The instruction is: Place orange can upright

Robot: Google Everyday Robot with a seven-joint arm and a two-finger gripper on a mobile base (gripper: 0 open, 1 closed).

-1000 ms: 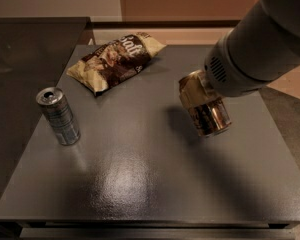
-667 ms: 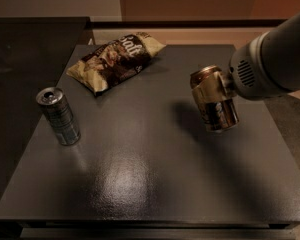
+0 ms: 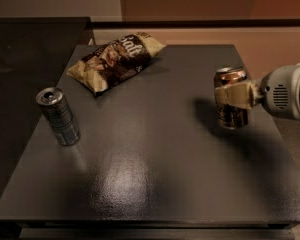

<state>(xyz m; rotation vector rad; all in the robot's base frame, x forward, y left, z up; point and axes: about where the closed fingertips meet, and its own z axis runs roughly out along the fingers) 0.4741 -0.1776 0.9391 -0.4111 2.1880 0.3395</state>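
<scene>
Camera view, looking down on a dark table (image 3: 155,159). At right, near the edge: orange can (image 3: 233,118), long axis close to vertical, silver top up, base down, leaning very slightly. Clamped across the middle by the gripper (image 3: 229,96), pale fingers (image 3: 238,95) closed around the body from the right; grey arm (image 3: 290,91) entering from the right border. Contact between base and table not discernible; dark shadow just left of the can. At left, well apart from the orange can: slim can (image 3: 58,116), silver-blue, standing on its base, top tipped toward the far left, dark mark in the lid; contents not visible. At far centre-left: bag (image 3: 115,60) of snacks, brown and cream, lying flat, long axis running diagonally from near left to far right; contents hidden, opened or sealed cannot be told. Slim can and bag near each other but apart.
</scene>
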